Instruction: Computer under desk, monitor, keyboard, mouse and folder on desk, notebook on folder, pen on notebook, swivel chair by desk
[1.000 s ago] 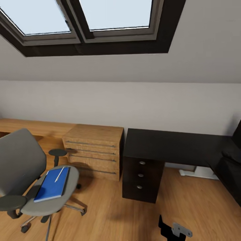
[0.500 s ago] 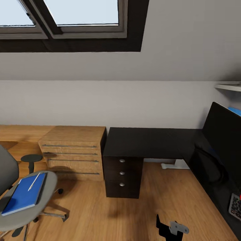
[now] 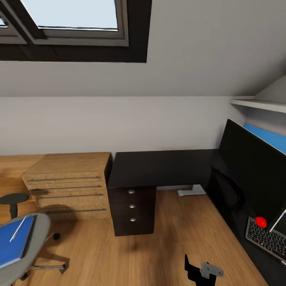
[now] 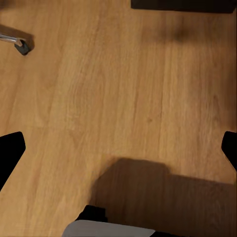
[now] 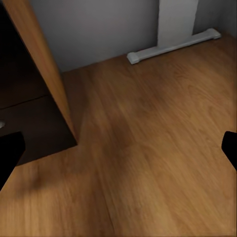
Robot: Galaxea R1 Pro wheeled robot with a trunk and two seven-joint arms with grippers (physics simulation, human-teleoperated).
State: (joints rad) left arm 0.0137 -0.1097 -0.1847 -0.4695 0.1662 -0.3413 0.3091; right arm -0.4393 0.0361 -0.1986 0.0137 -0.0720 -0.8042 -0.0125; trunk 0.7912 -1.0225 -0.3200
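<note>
My view is panning right: chair [image 3: 24,238] with folder [image 3: 14,244] sliding off, monitor [image 3: 254,171] and keyboard [image 3: 266,236] on the bench [image 3: 159,169] entering; both end effectors are hanging apart, carrying nothing.

Floor [image 3: 171,238]: light wood planks, smooth, faint satin sheen. Counter [image 3: 159,167]: glossy black top; dark matt drawer unit [image 3: 133,206] with 3 round metal knobs; white smooth leg [image 5: 173,29]. Cabinet [image 3: 67,182]: light wood with visible grain, thin metal handles. Chair [image 3: 37,234]: grey cloth seat, chrome base. Folder [image 3: 12,246]: smooth blue cover. Monitor [image 3: 250,171]: glossy black screen. Keyboard [image 3: 266,238]: dark matt keys.
</note>
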